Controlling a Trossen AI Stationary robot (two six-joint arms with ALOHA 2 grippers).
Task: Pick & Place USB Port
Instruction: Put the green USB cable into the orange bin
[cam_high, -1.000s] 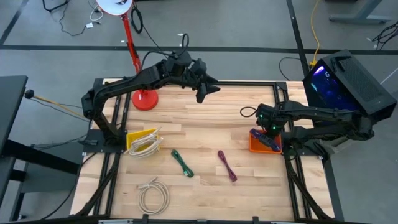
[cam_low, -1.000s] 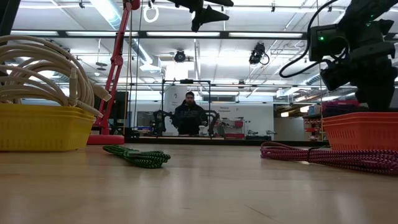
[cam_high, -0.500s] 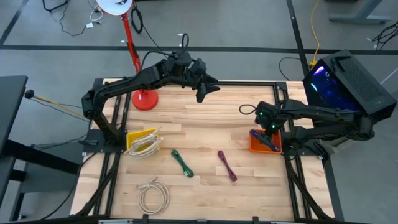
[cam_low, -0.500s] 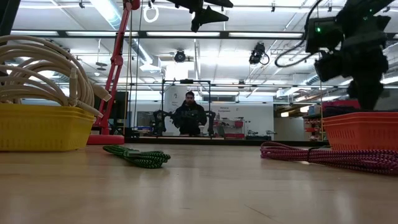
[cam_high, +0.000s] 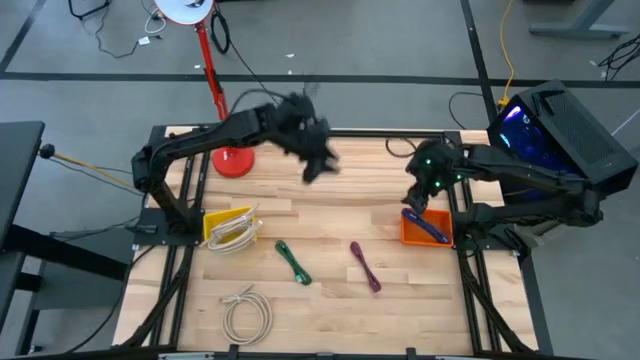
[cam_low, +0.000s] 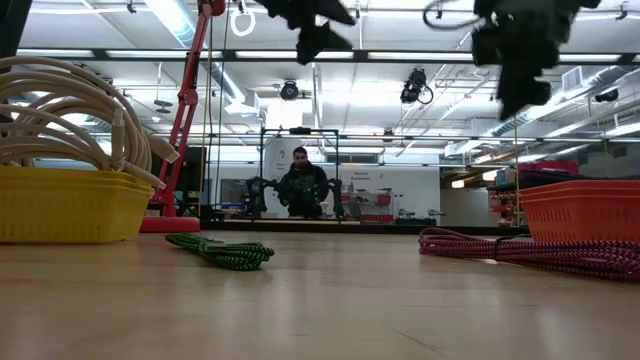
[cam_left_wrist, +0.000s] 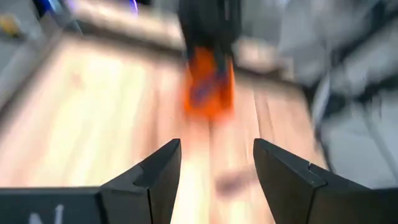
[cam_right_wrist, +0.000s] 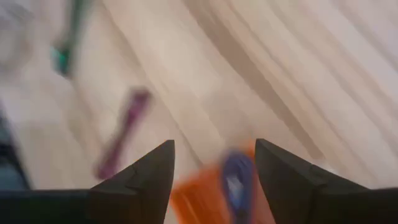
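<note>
A coil of white cable (cam_high: 246, 313) lies at the near edge of the wooden table (cam_high: 330, 300), with a green cable (cam_high: 293, 262) and a purple cable (cam_high: 365, 266) farther in, each bundled and apart from the other. To the left a yellow basket (cam_high: 212, 222) holds more pale cables; to the right an orange basket (cam_high: 410, 235) holds a blue cable (cam_high: 426, 224). These cables look light and floppy, the braided jackets offering grip; a pinch across the middle of the bundle would likely keep the loops from trailing, rather than one at the hard plug ends. The right gripper (cam_high: 418, 196) hangs above the orange basket, fingers spread and holding nothing. A second ago it sat low over that basket with its fingers closer together; it has since opened and lifted away toward the far edge. The left gripper (cam_high: 316, 168), also spread and empty, has swung from the far edge toward the table's middle. Beyond stands a red lamp (cam_high: 231, 158).
</note>
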